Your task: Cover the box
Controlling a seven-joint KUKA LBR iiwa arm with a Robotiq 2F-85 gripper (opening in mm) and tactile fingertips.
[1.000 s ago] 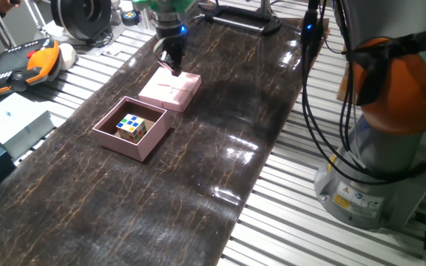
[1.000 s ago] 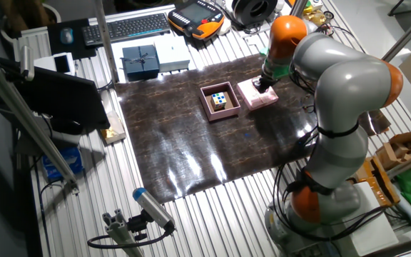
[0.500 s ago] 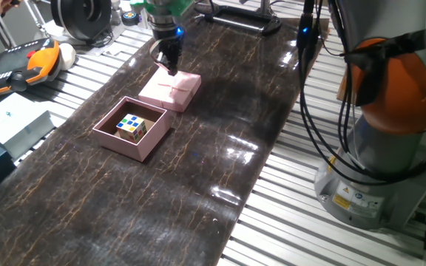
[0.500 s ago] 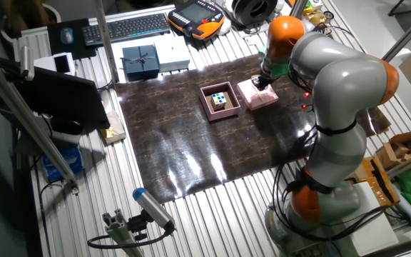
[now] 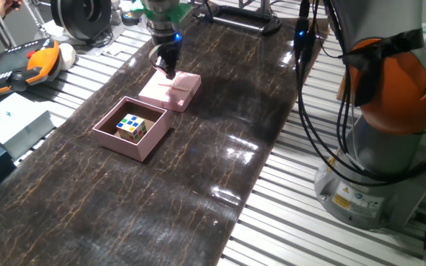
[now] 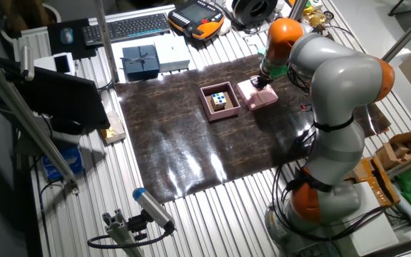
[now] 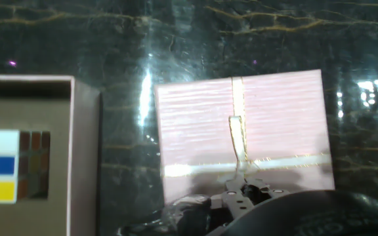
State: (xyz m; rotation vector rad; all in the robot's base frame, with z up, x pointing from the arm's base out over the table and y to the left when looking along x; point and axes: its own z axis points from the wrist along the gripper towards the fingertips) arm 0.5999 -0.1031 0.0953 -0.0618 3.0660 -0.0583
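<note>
The pale-pink box [image 5: 151,142] stands open on the dark table, its brown lining showing around a colour cube [image 5: 132,128]. It also shows in the other fixed view [image 6: 225,114] and at the left of the hand view [image 7: 84,164]. The flat pink lid [image 5: 173,93] with a thin bow mark lies on the table just beyond the box, apart from it; it also shows in the other fixed view [image 6: 259,98] and the hand view [image 7: 274,124]. My gripper [image 5: 167,68] hovers over the lid's far edge, fingers together and holding nothing; it also shows in the other fixed view [image 6: 260,81] and the hand view [image 7: 240,191].
An orange teach pendant [image 5: 21,63] and a white flat box [image 5: 13,118] lie on the slatted bench to the left. A dark blue gift box [image 6: 140,61] and a keyboard [image 6: 127,27] sit behind. The robot base [image 5: 376,170] and hanging cables [image 5: 309,111] stand to the right.
My gripper has shifted a little toward the lid's far left edge. The lid and the box have not moved.
</note>
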